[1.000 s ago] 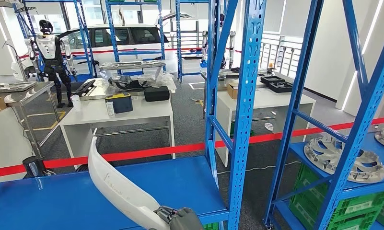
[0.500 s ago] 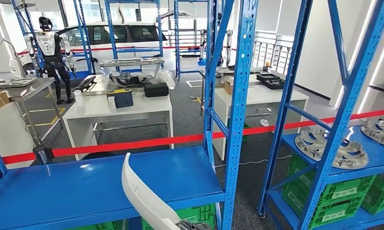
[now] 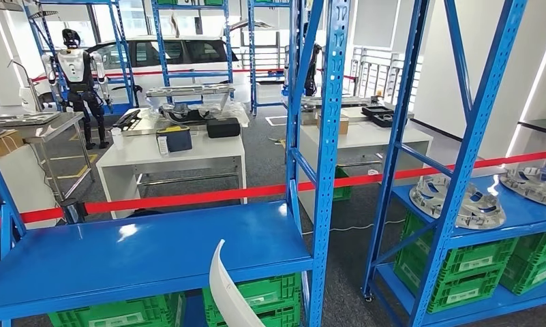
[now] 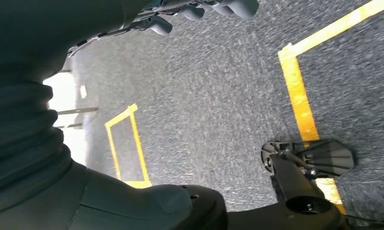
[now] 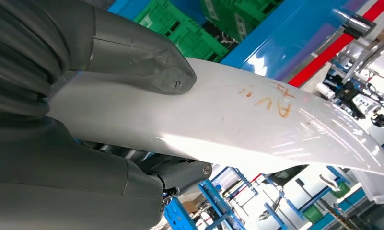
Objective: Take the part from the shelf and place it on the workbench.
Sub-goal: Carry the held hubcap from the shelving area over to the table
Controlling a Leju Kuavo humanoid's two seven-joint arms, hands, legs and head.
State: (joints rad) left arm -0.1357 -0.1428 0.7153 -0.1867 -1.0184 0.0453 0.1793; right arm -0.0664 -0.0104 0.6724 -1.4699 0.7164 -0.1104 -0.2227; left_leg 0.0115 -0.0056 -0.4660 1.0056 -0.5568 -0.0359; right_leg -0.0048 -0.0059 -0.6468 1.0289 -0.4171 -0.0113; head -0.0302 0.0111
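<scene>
The part (image 3: 228, 294) is a long, curved white panel, standing on edge at the bottom of the head view in front of the blue shelf (image 3: 140, 255). In the right wrist view my right hand (image 5: 98, 52) grips the part (image 5: 257, 120), with the thick thumb pressed on its face and darker fingers under it. Orange handwriting marks the panel. White workbenches (image 3: 188, 155) stand beyond the red tape. My left hand (image 4: 194, 10) hangs over grey carpet, its fingers loose and holding nothing.
Blue shelf uprights (image 3: 328, 136) rise just to the right of the part. A second shelf (image 3: 529, 218) on the right carries round metal parts (image 3: 457, 201). Green crates (image 3: 263, 293) sit under the shelves. Red tape (image 3: 188, 199) crosses behind. Another robot (image 3: 76, 68) stands far left.
The whole picture has shifted, so the camera has moved back from the shelf. The part now sits lower and further right in the head view, and my right hand has dropped below the picture's edge.
</scene>
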